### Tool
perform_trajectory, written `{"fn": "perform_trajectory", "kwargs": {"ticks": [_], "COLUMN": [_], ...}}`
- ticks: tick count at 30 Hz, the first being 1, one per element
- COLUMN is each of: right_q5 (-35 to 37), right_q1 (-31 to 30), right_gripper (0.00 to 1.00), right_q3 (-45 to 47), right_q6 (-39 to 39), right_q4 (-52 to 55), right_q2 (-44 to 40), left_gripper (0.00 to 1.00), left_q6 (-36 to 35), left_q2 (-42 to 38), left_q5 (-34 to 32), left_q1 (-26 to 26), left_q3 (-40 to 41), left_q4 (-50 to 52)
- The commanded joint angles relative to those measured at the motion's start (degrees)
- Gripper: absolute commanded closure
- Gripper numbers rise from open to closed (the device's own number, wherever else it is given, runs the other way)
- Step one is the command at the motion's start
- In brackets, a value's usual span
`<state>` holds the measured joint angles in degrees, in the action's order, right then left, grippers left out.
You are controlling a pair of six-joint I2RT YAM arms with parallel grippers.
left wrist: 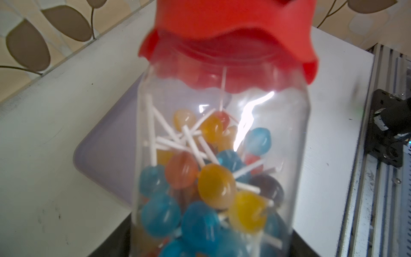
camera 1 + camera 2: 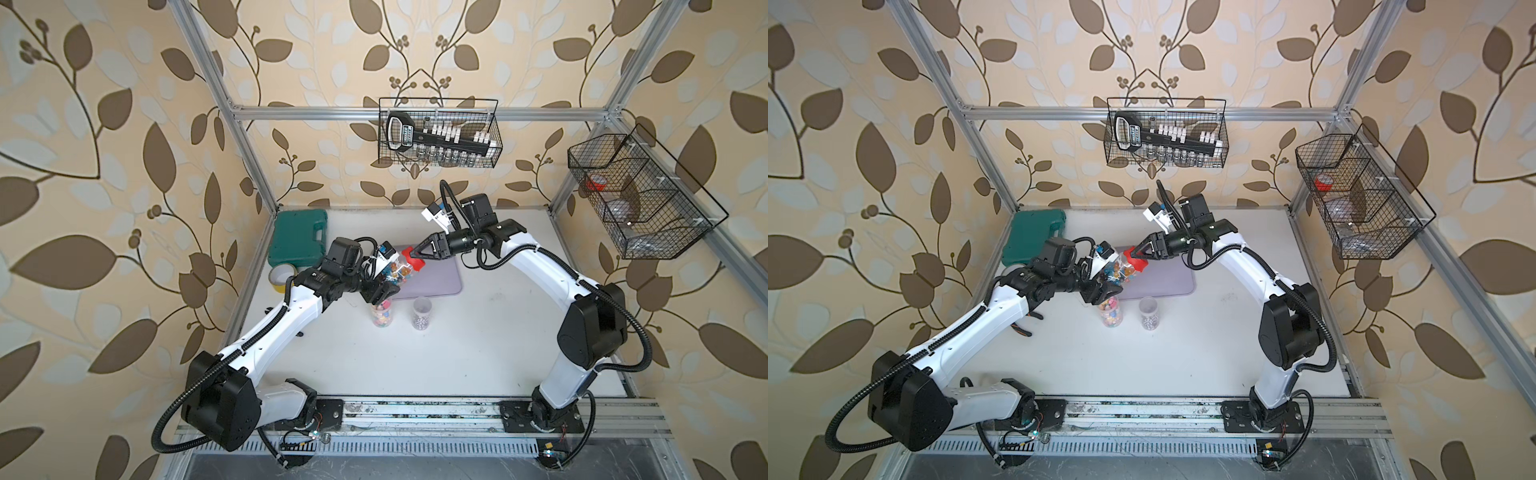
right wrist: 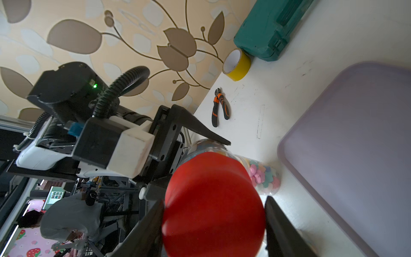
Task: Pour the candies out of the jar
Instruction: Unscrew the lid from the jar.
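Observation:
My left gripper (image 2: 379,291) is shut on a clear jar (image 2: 395,272) and holds it tilted above the near edge of the lilac tray. The left wrist view shows the jar (image 1: 222,138) holding the candies (image 1: 216,187): round blue, yellow and orange lollipops on white sticks. A red scalloped lid (image 1: 229,33) sits on its mouth. My right gripper (image 2: 415,257) reaches in from the right. Its dark fingers (image 3: 280,227) press on both sides of the red lid (image 3: 213,204). Both top views show the lid (image 2: 1137,262) between the two grippers.
A lilac tray (image 2: 440,278) lies behind the jar. Two more jars stand in front: pastel pieces (image 2: 382,313) and dark-and-white ones (image 2: 422,313). A green case (image 2: 297,241), yellow tape (image 3: 236,64) and pliers (image 3: 219,106) sit at the left. Wire baskets (image 2: 440,133) hang above.

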<state>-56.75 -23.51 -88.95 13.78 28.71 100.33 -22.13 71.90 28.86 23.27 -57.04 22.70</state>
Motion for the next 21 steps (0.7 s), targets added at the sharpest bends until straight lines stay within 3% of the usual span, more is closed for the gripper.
{"fn": "perform_trajectory", "kwargs": {"ticks": [1,13,21], "right_q5": [-9.7,-18.7,-18.5], "right_q1": [-1.5,-1.1,-0.7], "right_gripper": [0.44,0.42,0.41], "right_q3": [1.7,4.3,5.0], "right_q6": [-4.0,-16.7,-18.9], "right_q4": [-3.7,-4.4,-4.2], "right_q2": [-2.4,-3.9,-4.7], "left_gripper": [0.34,0.33,0.33], "left_q6": [2.7,4.6,4.2], "left_q2": [0.9,2.7,3.3], "left_q5": [9.2,19.6,21.4], "left_q1": [-0.7,-2.9,-3.2], "left_q3": [-4.2,-6.0,-6.8], "left_q4": [-7.7,-6.6,-5.3]}}
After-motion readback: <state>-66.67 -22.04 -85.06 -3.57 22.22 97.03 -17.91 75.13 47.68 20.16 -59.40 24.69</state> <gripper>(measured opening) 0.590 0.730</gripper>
